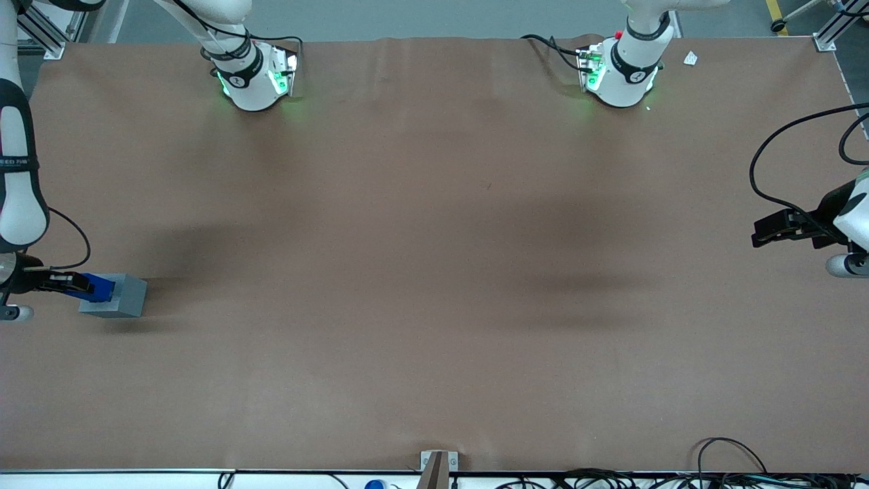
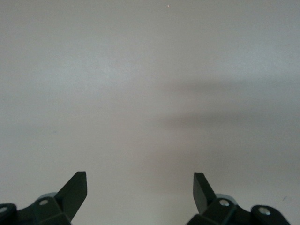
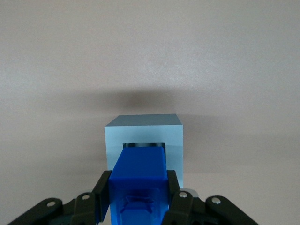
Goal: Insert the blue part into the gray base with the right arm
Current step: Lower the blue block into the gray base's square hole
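The brown bench (image 1: 434, 272) spreads wide, and the right arm (image 1: 17, 170) hangs over its edge at the working arm's end. There the gray base (image 1: 121, 297) sits on the surface, near that edge. The gripper (image 1: 68, 284) is clamped narrowly on the blue part (image 3: 139, 180), whose tip meets the base's recess (image 3: 144, 145).

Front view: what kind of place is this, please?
Probably a robotics lab: a brown-covered table with bolted arm bases, loose cables, and the gripper holding the blue part over the gray base.
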`<state>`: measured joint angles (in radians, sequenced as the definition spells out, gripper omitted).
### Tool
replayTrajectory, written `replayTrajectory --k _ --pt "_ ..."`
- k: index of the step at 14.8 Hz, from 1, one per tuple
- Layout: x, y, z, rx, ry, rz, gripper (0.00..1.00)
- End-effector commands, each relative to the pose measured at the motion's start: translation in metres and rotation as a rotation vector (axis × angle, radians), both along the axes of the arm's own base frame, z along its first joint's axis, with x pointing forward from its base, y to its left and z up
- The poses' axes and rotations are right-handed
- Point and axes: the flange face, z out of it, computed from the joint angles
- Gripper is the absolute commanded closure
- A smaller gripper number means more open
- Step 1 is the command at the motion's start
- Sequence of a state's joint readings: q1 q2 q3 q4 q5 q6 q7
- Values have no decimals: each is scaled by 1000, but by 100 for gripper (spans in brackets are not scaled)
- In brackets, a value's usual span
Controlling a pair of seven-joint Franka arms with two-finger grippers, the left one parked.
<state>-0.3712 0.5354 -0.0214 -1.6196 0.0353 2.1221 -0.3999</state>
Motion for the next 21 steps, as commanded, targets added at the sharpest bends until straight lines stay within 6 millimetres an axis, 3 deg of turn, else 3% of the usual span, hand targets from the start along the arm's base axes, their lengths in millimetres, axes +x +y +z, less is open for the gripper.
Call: replayTrajectory --k 1,19,21 --pt "-3 -1 -1 17 -15 5 84" --pt "-5 -2 -13 19 -22 -2 84" --pt "-4 -2 -12 18 -24 -2 73"
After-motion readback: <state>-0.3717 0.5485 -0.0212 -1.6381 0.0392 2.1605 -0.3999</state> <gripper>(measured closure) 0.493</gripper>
